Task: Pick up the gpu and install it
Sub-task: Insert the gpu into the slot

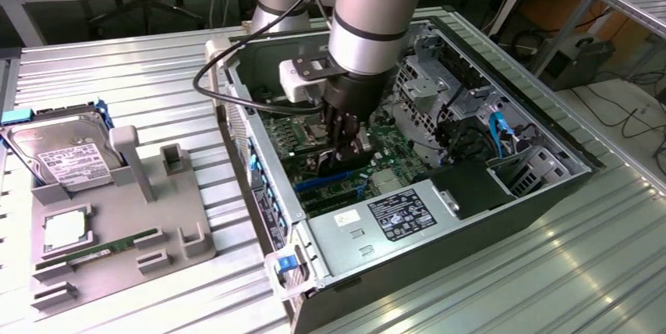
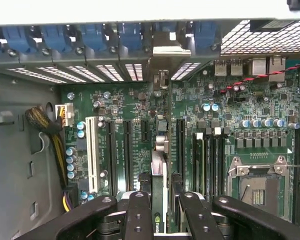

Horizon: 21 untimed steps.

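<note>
gpu (image 2: 159, 186), thin flat card, edge-on in the black hand (image 2: 160, 217)

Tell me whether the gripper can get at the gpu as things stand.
Yes, it seems: the gripper is down inside the open case, its jaws shut on the gpu, which stands edge-on over the motherboard.

Mobo (image 2: 140, 110) showing green w/ 1 white slot (image 2: 92, 155); clips (image 2: 55, 37) showing blue; gripper (image 2: 164, 202) + gpu (image 1: 324, 168) looking black.
</note>
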Motion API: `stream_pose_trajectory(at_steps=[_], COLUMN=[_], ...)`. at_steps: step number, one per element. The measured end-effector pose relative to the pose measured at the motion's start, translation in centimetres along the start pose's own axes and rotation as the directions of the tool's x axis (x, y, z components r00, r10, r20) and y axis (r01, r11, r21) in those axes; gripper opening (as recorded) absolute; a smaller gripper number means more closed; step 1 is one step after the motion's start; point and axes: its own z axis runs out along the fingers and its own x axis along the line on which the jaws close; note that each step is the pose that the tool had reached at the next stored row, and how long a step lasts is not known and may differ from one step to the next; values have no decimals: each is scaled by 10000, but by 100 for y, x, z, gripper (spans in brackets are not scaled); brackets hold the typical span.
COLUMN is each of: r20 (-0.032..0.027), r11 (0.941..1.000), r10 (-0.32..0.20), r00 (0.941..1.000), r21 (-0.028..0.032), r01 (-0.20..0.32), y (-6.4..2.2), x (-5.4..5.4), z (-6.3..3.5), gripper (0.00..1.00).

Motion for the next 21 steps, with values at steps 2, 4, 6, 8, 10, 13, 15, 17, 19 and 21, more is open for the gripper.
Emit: stream_pose_trajectory(at_steps=[2, 4, 6, 8, 10, 13, 15, 17, 19, 21], r20=[1, 1, -1, 0, 1, 2, -2, 1, 1, 2], r11=[10000, 10000, 10000, 10000, 10000, 10000, 10000, 10000, 10000, 10000], r10=[6, 8, 8, 7, 2, 1, 0, 0, -1, 0], r00=[10000, 10000, 10000, 10000, 10000, 10000, 10000, 10000, 10000, 10000], r21=[1, 1, 0, 1, 1, 1, -1, 1, 2, 4], r01=[-6, -8, -8, -7, -2, -1, 0, 0, 1, 0], y=[2, 6, 8, 10, 12, 19, 29, 42, 56, 70], x=[-4, -9, -15, -26, -35, -42, -43, -43, -44, -45], z=[11, 30, 42, 49, 54, 60, 61, 65, 69, 80], gripper=[26, 26, 26, 26, 26, 26, 26, 26, 26, 26])
